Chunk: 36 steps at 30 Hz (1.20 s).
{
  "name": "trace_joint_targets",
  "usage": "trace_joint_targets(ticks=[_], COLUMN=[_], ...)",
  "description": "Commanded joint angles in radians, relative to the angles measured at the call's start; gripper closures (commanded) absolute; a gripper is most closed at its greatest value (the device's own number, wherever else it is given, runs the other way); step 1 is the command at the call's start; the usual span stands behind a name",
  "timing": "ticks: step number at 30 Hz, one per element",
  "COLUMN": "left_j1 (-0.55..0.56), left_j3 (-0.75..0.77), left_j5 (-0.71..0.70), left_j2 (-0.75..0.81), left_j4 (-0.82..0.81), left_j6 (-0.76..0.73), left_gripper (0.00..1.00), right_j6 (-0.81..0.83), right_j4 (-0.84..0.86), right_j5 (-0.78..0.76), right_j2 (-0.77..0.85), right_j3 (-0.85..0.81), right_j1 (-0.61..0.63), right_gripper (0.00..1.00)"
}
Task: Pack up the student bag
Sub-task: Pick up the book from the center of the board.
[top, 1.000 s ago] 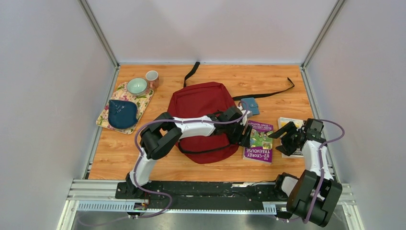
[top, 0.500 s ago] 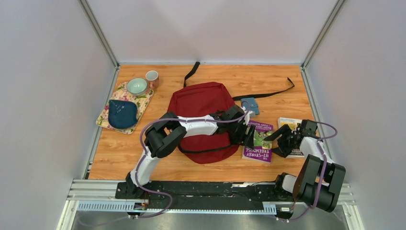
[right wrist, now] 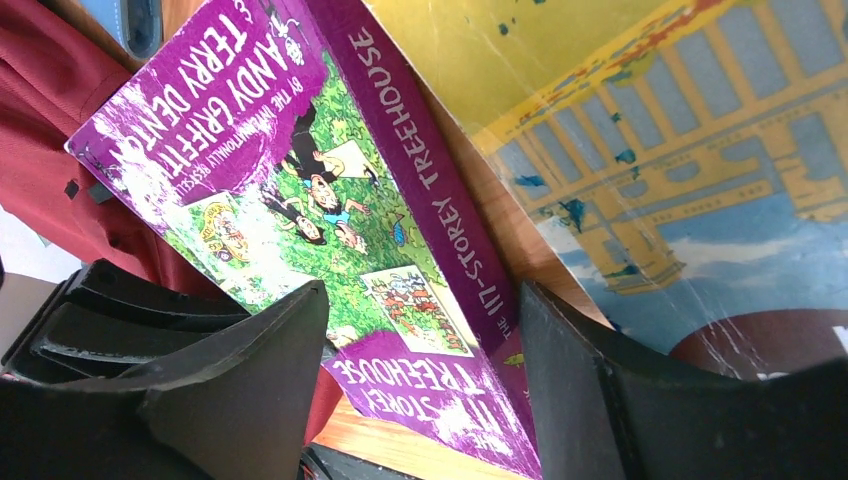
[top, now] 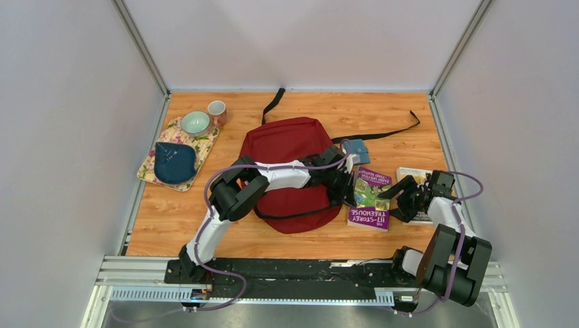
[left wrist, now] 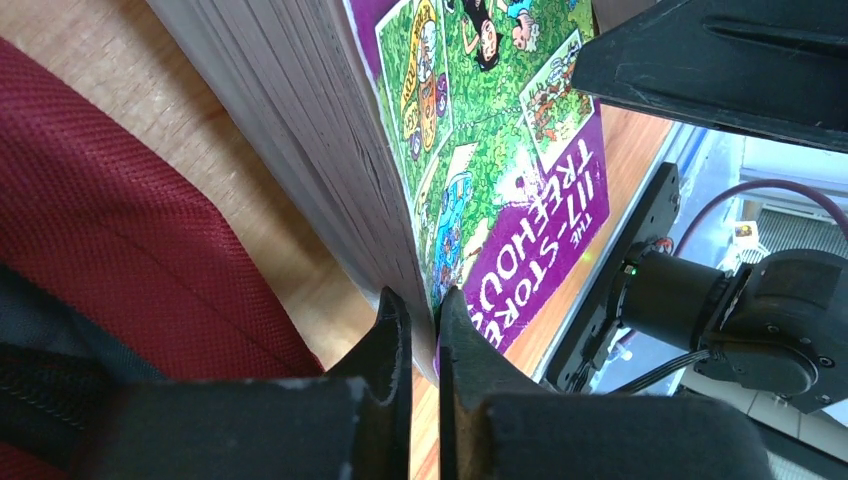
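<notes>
Red fabric student bag (top: 283,147) lies flat mid table (top: 171,225), just left of purple book (top: 369,201). Long axis near-to-far, rounded end twd arms, black straps off far end. Left jaws nearly closed, pinching book's cover; right jaws wide apart, holding nothing, by its spine.

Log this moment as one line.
left gripper shut on purple book | purple book tilted beside student bag | right gripper open over its spine

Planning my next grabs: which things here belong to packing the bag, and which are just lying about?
For the job: backpack; purple book, its cover pinched in the left gripper; yellow-and-blue book; probably the wallet.
Lying about: bowl, cup, flowered mat, and likely the blue pouch on it.
</notes>
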State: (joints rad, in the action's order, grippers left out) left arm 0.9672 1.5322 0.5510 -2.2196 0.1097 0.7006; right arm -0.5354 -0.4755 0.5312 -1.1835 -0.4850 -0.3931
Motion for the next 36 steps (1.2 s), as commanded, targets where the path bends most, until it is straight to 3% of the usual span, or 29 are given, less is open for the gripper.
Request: trace_joint_targets(ticks=[1, 12, 20, 27, 36], left_j1=[0.057, 0.056, 0.024, -0.001, -0.053], left_j3=[0.063, -0.032, -0.176, -0.279, -0.429], left_j5=[0.095, 0.041, 0.049, 0.079, 0.17], left_j2=[0.012, 0.234, 0.359, 0.448, 0.506], left_j4=[-0.169, -0.182, -0.307, -0.399, -0.648], left_j6=[0.007, -0.113, -0.073, -0.062, 0.057], left_gripper=[1.0, 1.0, 1.0, 1.0, 1.0], right_j6=[-0.048, -0.021, -0.025, -0.052, -0.084], right_j4=[0.012, -0.11, -0.12, -0.06, 0.055], right_j5=[0.182, 0.05, 0.061, 0.196, 0.332], right_j2=[0.036, 0.185, 0.265, 0.317, 0.328], right_j3=[0.003, -0.073, -0.084, -0.076, -0.034], right_j1=[0.019, 0.017, 0.019, 0.017, 0.017], right_gripper=[0.3, 0.29, 0.28, 0.27, 0.26])
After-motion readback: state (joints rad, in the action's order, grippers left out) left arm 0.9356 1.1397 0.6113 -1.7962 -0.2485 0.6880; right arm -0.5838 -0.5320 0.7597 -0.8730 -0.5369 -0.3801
